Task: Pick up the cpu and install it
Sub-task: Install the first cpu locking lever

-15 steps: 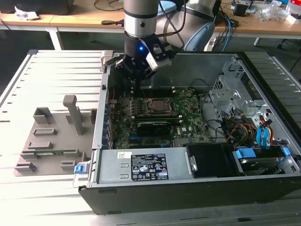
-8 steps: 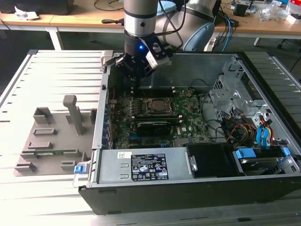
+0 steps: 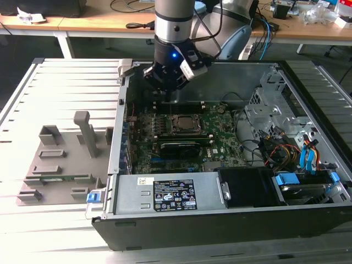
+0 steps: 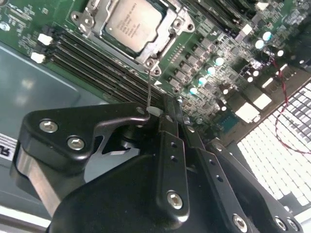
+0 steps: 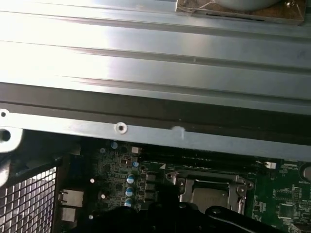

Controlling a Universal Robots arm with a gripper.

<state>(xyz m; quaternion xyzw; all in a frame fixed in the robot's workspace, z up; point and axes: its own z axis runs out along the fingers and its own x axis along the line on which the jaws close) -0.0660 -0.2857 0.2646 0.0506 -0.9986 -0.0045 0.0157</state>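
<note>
The cpu [image 3: 184,122], a small square chip with a silvery top, lies flat inside the black metal-framed socket on the green motherboard [image 3: 220,144] of the open computer case. Both wrist views show the cpu [image 4: 132,24] [image 5: 210,196] seated there. My gripper [image 3: 165,94] hangs just above the board, a little behind the socket toward the case's far wall. In the second wrist view my gripper [image 4: 164,112] has its fingers together. The tip of a thin wire socket lever [image 4: 148,92] ends right at them; whether it is clamped I cannot tell.
A grey plastic fixture [image 3: 60,165] stands on the slatted table at the exterior view's left. Inside the case are a power supply [image 3: 165,195] at the front, a drive cage with cables [image 3: 300,157] at the right, and memory slots [image 4: 92,63] beside the socket. The case wall [image 5: 146,128] is close by.
</note>
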